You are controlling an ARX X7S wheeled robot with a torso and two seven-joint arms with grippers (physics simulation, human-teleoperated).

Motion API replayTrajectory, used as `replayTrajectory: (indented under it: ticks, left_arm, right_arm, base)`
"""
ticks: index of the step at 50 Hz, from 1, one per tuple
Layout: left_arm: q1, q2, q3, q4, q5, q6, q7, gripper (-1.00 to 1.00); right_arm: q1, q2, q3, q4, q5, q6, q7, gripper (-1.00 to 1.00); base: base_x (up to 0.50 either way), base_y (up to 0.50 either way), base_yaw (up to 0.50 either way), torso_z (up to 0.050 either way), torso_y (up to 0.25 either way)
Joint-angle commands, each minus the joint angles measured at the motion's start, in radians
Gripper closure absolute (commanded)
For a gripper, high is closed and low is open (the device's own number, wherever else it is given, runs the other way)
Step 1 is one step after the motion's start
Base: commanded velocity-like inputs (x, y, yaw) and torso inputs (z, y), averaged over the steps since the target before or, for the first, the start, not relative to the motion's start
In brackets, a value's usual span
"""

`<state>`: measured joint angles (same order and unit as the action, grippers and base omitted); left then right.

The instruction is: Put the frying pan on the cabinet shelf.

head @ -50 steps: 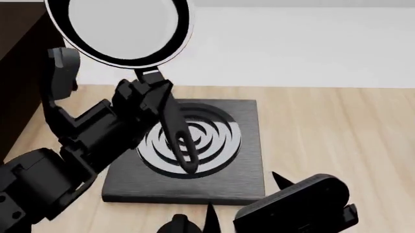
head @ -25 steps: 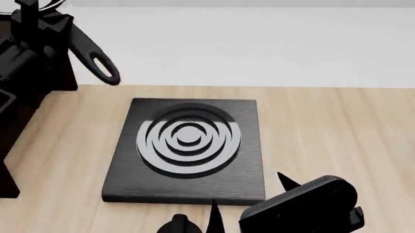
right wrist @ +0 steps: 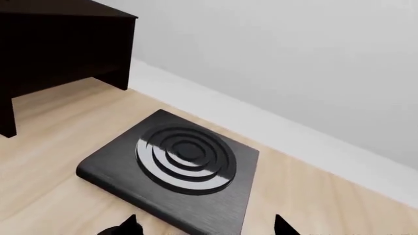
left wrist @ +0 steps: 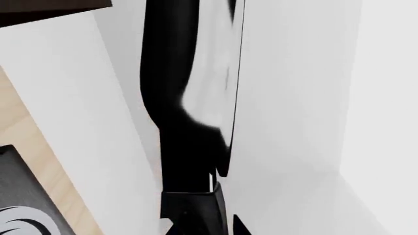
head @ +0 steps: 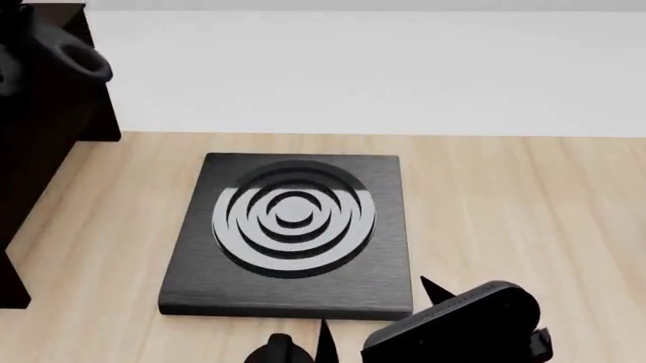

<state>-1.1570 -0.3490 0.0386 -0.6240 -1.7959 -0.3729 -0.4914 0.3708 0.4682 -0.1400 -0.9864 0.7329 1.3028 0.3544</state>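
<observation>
The frying pan hangs edge-on in the left wrist view. Its black-rimmed body runs up from my left gripper, which is shut on the handle, and its pale inside is blurred. In the head view only the handle's loop end shows, in front of the very dark cabinet at the far left. In the right wrist view the cabinet's flat top board lies over a dark recess, and I cannot make out a separate cabinet shelf. My right gripper is open and empty over the hob's near edge, and its body is low in the head view.
A square black hob with concentric rings lies on the pale wooden tabletop. A white wall runs behind the table. The cabinet's side panel stands on the table left of the hob.
My left arm has carried the pan left and out of the head view, leaving only the handle's loop end visible. The right gripper has barely shifted.
</observation>
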Motion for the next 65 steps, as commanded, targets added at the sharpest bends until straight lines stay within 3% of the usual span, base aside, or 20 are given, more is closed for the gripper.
replayTrajectory:
  ticks: [1, 15, 65]
  left_arm:
    - [-0.029, -0.011, -0.044, -0.017, -0.085, 0.047, 0.021, 1.00]
    - [-0.064, -0.015, -0.071, -0.151, -0.122, 0.047, 0.069, 1.00]
    - [0.175, -0.013, -0.153, -0.031, -0.160, 0.110, 0.093, 1.00]
  right_arm:
    - [-0.019, 0.008, -0.023, 0.016, -0.010, -0.049, 0.006, -1.00]
    - [-0.023, 0.008, -0.063, 0.037, -0.021, -0.079, 0.017, -1.00]
    - [-0.030, 0.023, -0.085, 0.042, 0.021, -0.094, 0.060, -1.00]
  base:
    - [0.00, 0.00, 0.00, 0.000, 0.000]
    - [0.00, 0.00, 0.00, 0.001, 0.000]
    - [0.00, 0.00, 0.00, 0.000, 0.000]
